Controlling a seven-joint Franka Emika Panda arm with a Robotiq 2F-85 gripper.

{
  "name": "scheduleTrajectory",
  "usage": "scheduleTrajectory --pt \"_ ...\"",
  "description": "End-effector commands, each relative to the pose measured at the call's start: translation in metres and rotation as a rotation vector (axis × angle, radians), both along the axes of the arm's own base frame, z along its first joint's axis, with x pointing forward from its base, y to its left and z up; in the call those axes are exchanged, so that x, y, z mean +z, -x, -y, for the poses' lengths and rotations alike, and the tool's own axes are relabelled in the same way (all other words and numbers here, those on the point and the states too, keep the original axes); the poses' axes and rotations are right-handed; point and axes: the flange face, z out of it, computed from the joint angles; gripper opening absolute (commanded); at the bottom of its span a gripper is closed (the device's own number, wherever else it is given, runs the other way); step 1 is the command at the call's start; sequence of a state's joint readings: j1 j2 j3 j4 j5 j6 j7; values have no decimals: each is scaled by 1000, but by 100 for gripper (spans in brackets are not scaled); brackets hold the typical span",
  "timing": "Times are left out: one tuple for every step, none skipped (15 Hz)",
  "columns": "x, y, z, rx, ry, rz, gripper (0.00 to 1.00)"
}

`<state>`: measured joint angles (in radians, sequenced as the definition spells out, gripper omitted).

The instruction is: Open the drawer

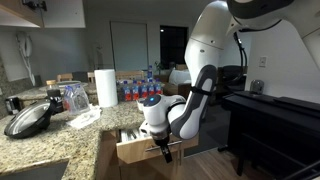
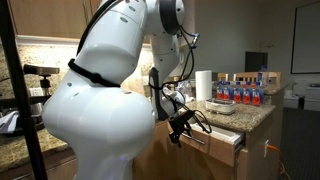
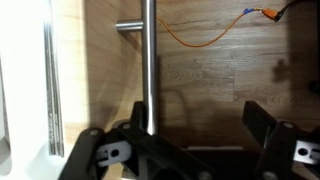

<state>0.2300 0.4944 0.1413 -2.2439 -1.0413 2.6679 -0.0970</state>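
The light-brown wooden drawer (image 1: 135,150) under the granite counter stands partly pulled out, and a white divider tray (image 1: 130,134) shows inside it. The drawer also shows in an exterior view (image 2: 226,146). My gripper (image 1: 163,150) is at the drawer's front, pointing down; it also shows in an exterior view (image 2: 183,131). In the wrist view the silver bar handle (image 3: 148,60) runs along the drawer front (image 3: 100,70), just inside one finger. The gripper (image 3: 195,122) is open, with a wide gap between its fingers and nothing clamped.
The granite counter (image 1: 70,140) holds a paper towel roll (image 1: 106,87), a black pan (image 1: 28,120), a rag and several bottles (image 1: 138,88). A dark piece of furniture (image 1: 280,115) stands across the aisle. An orange cable (image 3: 205,35) lies on the wooden floor below the drawer.
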Motion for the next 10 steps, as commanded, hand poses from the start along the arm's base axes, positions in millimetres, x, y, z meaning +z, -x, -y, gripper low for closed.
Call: scheduleTrajectory --pt "-19 43 -20 19 -31 -56 100" --pt "-20 46 -21 17 -32 -57 100" --pt "-21 50 -23 16 -35 -59 100" --pt "-22 55 -24 13 -35 -59 100" --pt "-22 59 -26 14 -37 -60 100" --pt "-23 64 -28 11 -37 -60 100" --pt "-25 69 -30 8 -36 -58 100" --pt "-26 74 -32 7 -36 -55 100" --pt "-28 78 -34 3 -34 -53 100" --pt "-31 79 -37 0 -32 -50 100"
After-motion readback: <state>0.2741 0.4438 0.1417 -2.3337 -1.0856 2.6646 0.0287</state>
